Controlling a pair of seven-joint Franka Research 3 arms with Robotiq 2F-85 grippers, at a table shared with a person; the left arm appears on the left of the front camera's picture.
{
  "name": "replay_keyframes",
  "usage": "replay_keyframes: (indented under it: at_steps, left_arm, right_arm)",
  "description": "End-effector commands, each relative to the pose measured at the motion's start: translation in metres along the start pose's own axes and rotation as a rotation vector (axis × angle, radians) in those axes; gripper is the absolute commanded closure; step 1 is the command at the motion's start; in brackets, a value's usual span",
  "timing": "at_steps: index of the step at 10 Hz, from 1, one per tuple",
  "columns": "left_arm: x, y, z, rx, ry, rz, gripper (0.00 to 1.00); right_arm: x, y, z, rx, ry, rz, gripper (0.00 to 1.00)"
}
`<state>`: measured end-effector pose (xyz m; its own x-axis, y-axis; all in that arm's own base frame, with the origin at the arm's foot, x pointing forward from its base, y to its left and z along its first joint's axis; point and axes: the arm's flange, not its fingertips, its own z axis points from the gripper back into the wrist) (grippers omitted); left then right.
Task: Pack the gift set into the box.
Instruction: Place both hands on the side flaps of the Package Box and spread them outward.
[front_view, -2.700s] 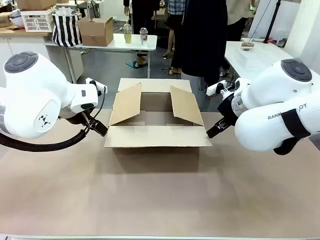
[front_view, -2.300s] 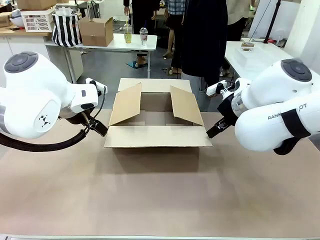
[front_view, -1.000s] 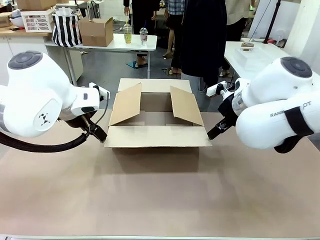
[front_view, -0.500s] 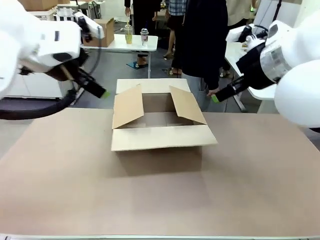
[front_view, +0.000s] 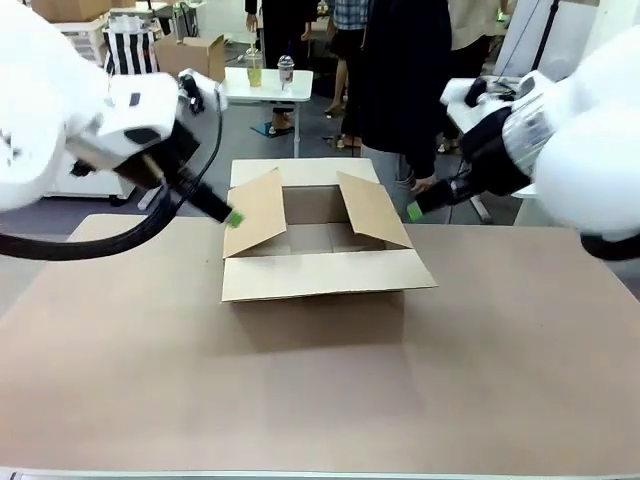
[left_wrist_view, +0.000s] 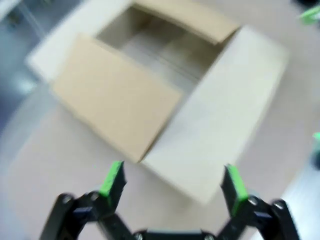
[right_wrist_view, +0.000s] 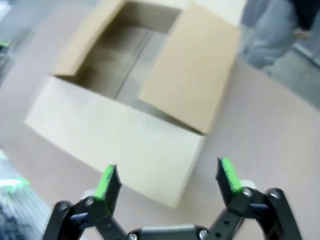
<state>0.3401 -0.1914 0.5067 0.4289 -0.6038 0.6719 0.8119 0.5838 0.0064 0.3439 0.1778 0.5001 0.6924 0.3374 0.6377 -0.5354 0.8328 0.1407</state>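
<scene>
The box stands at the table's middle with all four flaps spread and a bare inside; the wrist views look down into the box from each side. My left gripper hangs open just above the box's left flap, its pads wide apart. Over the outer edge of the right flap my right gripper is raised, open too, with its pads spread. Both grippers hold nothing. The gift set is out of view.
A person in dark clothes stands at the far edge, one hand near my right gripper. Behind are a white table with two cups, a smaller carton and a striped bag. The tabletop in front of the box is bare.
Both arms rose from table level at the box's sides and swung up; in the last half second the grippers came down and inward toward the side flaps. The box shifted slightly.
</scene>
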Motion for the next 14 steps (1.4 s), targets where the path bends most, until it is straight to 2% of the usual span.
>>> replay_keyframes:
  at_steps: [1,2,3,4,6,7,8,9,14]
  left_arm:
    - [0.020,0.014,0.032,-0.400,-0.167,0.248,0.00]
    - [0.019,0.018,0.047,-0.484,-0.161,0.431,0.00]
    - [0.008,0.025,0.064,-0.485,-0.182,0.549,0.00]
    - [-0.013,0.034,0.081,-0.510,-0.168,0.664,0.00]
    - [-0.060,0.054,0.101,-0.524,-0.223,0.800,0.00]
    - [-0.085,0.062,0.107,-0.550,-0.280,0.836,0.00]
    - [-0.111,0.071,0.112,-0.514,-0.364,0.899,0.00]
    - [-0.067,0.070,0.104,-0.551,-0.228,0.798,0.00]
    - [-0.067,0.070,0.104,-0.551,-0.228,0.798,0.00]
  right_arm:
    - [0.035,-0.008,0.020,0.588,-0.051,-0.495,0.00]
    - [0.039,-0.014,0.029,0.687,-0.004,-0.618,0.00]
    - [0.031,-0.019,0.038,0.742,0.032,-0.675,0.00]
    - [0.013,-0.024,0.047,0.785,0.018,-0.715,0.00]
    - [-0.025,-0.047,0.058,0.795,-0.060,-0.827,0.00]
    - [-0.046,-0.069,0.068,0.777,-0.162,-0.891,0.00]
    - [-0.062,-0.084,0.071,0.724,-0.184,-0.940,0.00]
    - [-0.019,-0.056,0.066,0.824,-0.060,-0.794,0.00]
    - [-0.019,-0.056,0.066,0.824,-0.060,-0.794,0.00]
